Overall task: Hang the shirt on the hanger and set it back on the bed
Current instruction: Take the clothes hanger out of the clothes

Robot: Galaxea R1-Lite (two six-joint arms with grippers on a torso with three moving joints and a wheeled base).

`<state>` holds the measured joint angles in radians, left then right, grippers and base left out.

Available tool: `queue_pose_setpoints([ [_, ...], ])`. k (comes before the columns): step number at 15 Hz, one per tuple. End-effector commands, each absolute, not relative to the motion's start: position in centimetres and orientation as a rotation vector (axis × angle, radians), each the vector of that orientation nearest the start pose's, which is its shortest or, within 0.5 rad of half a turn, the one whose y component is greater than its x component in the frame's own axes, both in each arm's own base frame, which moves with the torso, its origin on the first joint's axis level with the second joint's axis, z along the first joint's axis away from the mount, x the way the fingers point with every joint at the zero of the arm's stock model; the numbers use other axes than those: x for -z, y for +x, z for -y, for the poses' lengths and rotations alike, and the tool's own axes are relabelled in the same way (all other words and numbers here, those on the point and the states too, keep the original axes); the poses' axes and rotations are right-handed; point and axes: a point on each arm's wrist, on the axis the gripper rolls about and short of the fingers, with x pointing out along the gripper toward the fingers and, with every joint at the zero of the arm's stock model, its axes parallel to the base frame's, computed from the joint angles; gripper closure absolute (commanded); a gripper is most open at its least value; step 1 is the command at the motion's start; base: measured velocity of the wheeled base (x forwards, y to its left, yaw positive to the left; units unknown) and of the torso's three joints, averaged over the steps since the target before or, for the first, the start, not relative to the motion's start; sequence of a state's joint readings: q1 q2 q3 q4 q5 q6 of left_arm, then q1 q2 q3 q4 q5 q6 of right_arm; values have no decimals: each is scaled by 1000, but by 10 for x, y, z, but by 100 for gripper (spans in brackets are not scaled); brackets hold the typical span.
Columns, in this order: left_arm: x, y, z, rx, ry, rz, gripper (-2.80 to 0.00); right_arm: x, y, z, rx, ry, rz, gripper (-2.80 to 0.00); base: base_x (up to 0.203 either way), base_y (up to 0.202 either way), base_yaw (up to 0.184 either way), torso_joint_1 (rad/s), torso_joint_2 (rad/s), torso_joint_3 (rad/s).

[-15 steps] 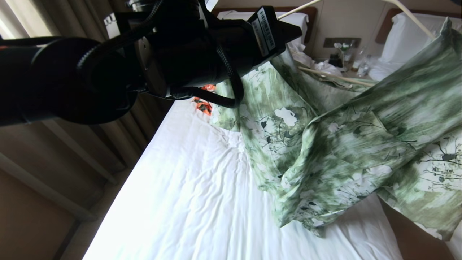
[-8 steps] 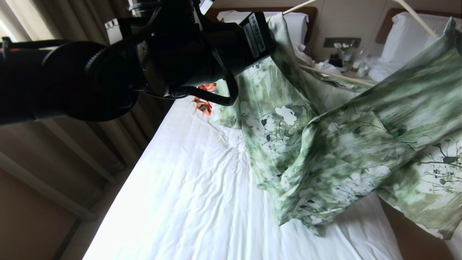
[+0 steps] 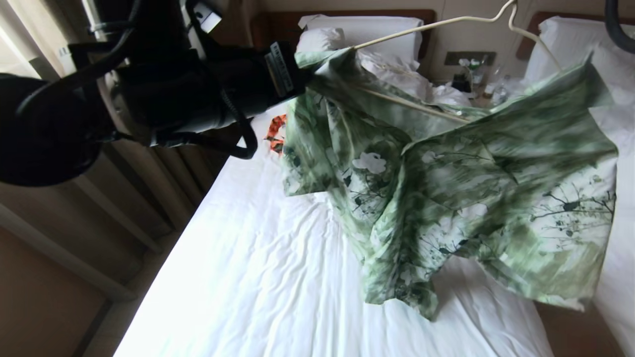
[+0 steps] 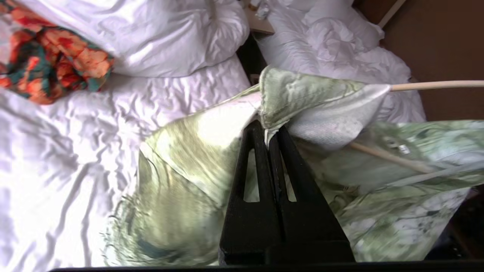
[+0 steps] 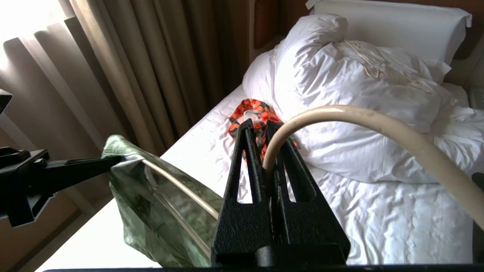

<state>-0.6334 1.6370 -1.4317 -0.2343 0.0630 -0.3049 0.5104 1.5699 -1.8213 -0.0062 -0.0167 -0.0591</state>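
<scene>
The green flowered shirt (image 3: 446, 188) hangs in the air above the bed (image 3: 258, 277), draped over the cream hanger (image 3: 426, 27). My left gripper (image 3: 303, 74) is at the shirt's upper left corner, by the end of the hanger's arm. In the left wrist view it (image 4: 268, 130) is shut on a folded edge of the shirt (image 4: 181, 181), with the hanger's bar (image 4: 435, 85) running out of the cloth. My right gripper (image 5: 261, 126) is shut on the hanger's curved hook (image 5: 378, 121); the shirt (image 5: 159, 204) hangs beside it. The shirt's lower hem touches the sheet.
A small orange-and-green garment (image 3: 276, 134) lies near the pillows (image 3: 367, 29). Another thin hanger (image 5: 378, 68) rests on a pillow. Brown curtains (image 3: 149, 188) run along the bed's left side. A nightstand with bottles (image 3: 476, 74) and a second bed (image 3: 560, 44) stand at right.
My left gripper closed on the shirt's edge and drew it leftward over the hanger's end. The hanger came lower, so its hook now shows, and the whole shirt swung left.
</scene>
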Motion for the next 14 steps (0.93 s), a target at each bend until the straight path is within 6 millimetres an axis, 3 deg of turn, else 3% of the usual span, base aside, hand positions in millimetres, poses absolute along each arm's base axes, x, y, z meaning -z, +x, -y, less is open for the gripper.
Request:
queue_pose_setpoints([
  [1, -329, 253, 154, 484, -298, -85, 0, -436, 228, -125, -479, 3, 241, 0, 0, 0, 0, 0, 0, 0],
  [3, -312, 263, 158, 467, -286, -140, 0, -429, 239, -131, -484, 16, 210, 0, 0, 0, 0, 0, 0, 0],
  [8, -299, 285, 155, 432, -307, -175, 0, -416, 262, -146, -485, 17, 216, 0, 0, 0, 0, 0, 0, 0],
  [12, -285, 287, 151, 415, -301, -213, 0, -405, 276, -156, -490, 6, 183, 0, 0, 0, 0, 0, 0, 0],
  [13, -283, 287, 148, 408, -304, -202, -280, -401, 279, -161, -497, 3, 172, 0, 0, 0, 0, 0, 0, 0],
  [14, -282, 287, 145, 405, -310, -181, -280, -398, 282, -164, -500, 0, 164, 0, 0, 0, 0, 0, 0, 0],
])
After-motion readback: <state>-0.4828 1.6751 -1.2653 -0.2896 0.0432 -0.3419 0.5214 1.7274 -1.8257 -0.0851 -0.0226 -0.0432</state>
